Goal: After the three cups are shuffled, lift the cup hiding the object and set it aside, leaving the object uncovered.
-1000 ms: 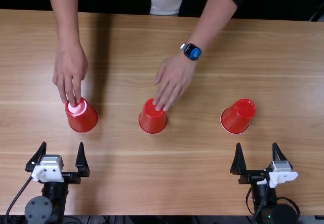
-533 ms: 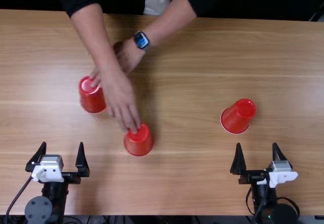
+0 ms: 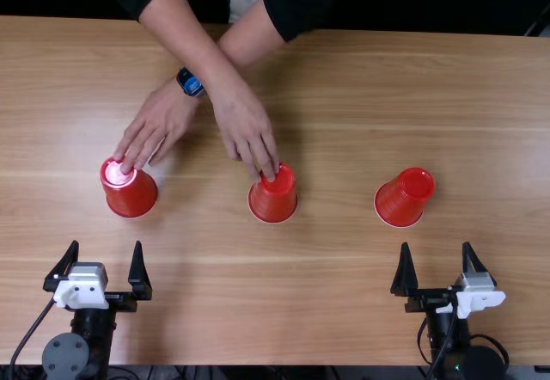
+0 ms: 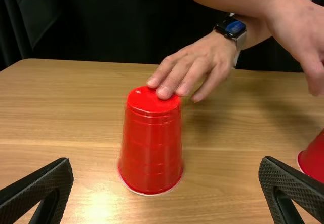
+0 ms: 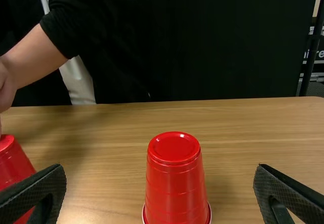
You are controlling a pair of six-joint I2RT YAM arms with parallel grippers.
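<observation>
Nearest, at the near edge of the table point(image 3: 481, 96), the left gripper point(image 3: 105, 247) and the right gripper point(image 3: 435, 248) both stand with fingers spread wide, holding nothing, each well short of the cups. Beyond them three red cups stand upside down in a row. The left cup point(image 3: 129, 189) is straight ahead of the left gripper, the middle cup point(image 3: 274, 195) sits between the others, and the right cup point(image 3: 404, 197) is ahead of the right gripper with nothing touching it. Farther on, a person's forearms cross above the wood — the watch-wearing hand point(image 3: 155, 126) rests its fingertips on the left cup's upturned base, and the other hand point(image 3: 245, 131) sets its fingertips on the middle cup's.
</observation>
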